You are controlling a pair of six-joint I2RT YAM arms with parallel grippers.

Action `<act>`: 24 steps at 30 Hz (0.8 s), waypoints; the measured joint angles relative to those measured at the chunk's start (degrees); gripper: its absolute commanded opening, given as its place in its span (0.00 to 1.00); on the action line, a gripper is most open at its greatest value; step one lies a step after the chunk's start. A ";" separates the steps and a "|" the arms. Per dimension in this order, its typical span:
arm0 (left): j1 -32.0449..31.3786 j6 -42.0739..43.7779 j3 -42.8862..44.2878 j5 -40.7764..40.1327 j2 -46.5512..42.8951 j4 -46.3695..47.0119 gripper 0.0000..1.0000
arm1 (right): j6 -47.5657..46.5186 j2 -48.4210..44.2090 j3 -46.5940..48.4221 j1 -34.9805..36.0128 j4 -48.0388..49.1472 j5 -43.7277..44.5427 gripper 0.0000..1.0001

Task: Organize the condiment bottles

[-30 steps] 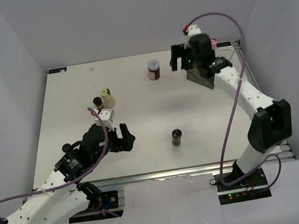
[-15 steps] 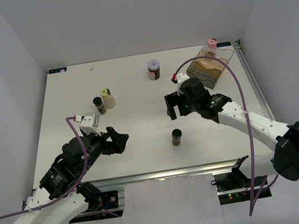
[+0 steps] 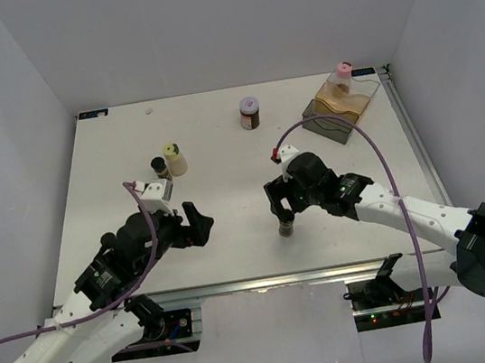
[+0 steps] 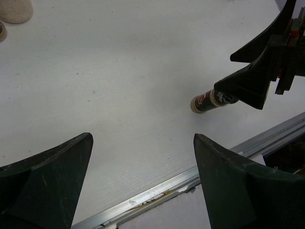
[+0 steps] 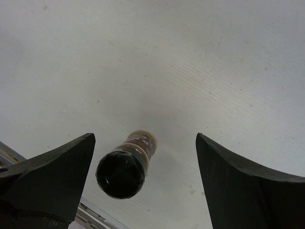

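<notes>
A small dark bottle with a black cap (image 3: pixel 286 225) (image 5: pixel 125 168) (image 4: pixel 206 101) stands upright near the table's front edge. My right gripper (image 3: pixel 280 207) (image 5: pixel 145 183) hovers just above it, open; the bottle sits between the fingers, nearer the left one, untouched. My left gripper (image 3: pixel 197 224) (image 4: pixel 143 186) is open and empty, left of that bottle. Farther back stand a white-capped dark jar (image 3: pixel 250 113), a cream bottle with a pale yellow cap (image 3: pixel 174 160) and a small dark bottle (image 3: pixel 159 166). A pink-capped bottle (image 3: pixel 342 74) stands in the amber tray (image 3: pixel 332 122).
The tray sits at the back right corner, close to the right wall. The table's metal front rail (image 4: pixel 157 191) runs just below the left gripper. White walls enclose the table on three sides.
My right arm has swung from the tray at the back right forward and down to above the black-capped bottle. The left arm shifted slightly and stays open.
</notes>
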 measured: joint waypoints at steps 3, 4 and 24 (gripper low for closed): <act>0.00 -0.10 0.07 -0.05 2.65 -0.17 0.98 | 0.09 0.02 -1.97 0.64 0.15 0.61 0.89; 0.00 -0.21 0.14 -0.07 3.83 -0.30 0.98 | 0.14 0.02 -2.48 0.80 0.19 0.66 0.89; 0.00 -0.47 0.23 -0.63 7.74 -0.43 0.98 | 2.58 0.07 -5.92 4.46 2.34 2.73 0.54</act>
